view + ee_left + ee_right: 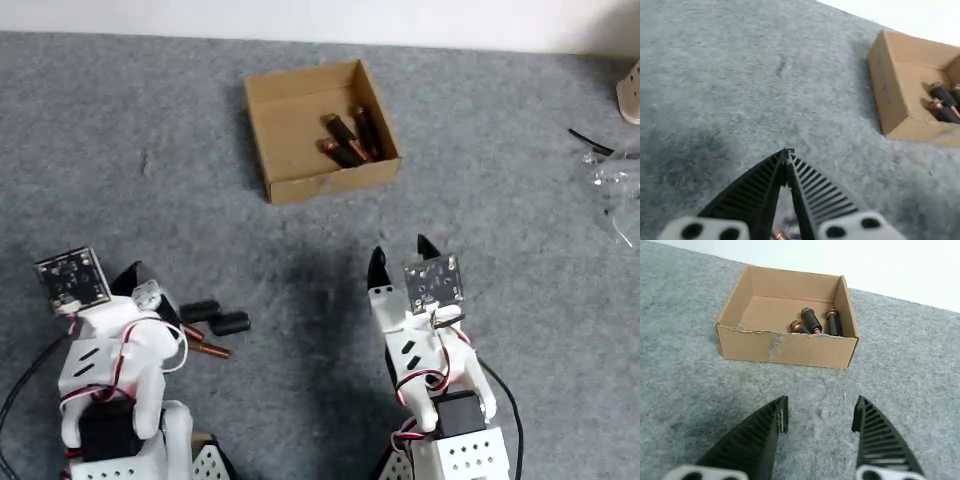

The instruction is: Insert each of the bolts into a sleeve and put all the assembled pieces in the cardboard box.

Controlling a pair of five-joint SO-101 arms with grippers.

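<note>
The cardboard box (283, 112) sits open at the back middle of the grey mat, with several bolt-and-sleeve pieces (350, 138) lying in its right half. Two black sleeves (200, 308) (230, 323) and two copper bolts (207, 348) lie on the mat just right of my left arm. My left gripper (786, 152) is shut, tips touching, low at the front left; a bit of copper (778, 235) peeks through near its base. My right gripper (821, 407) stands open and empty in front of the box (785, 347), well short of it.
Clear plastic wrap and a black cable (610, 170) lie at the right edge, with a pale object (630, 92) behind them. Bare grey mat stretches between the arms and the box. The mat ends at a white surface behind the box.
</note>
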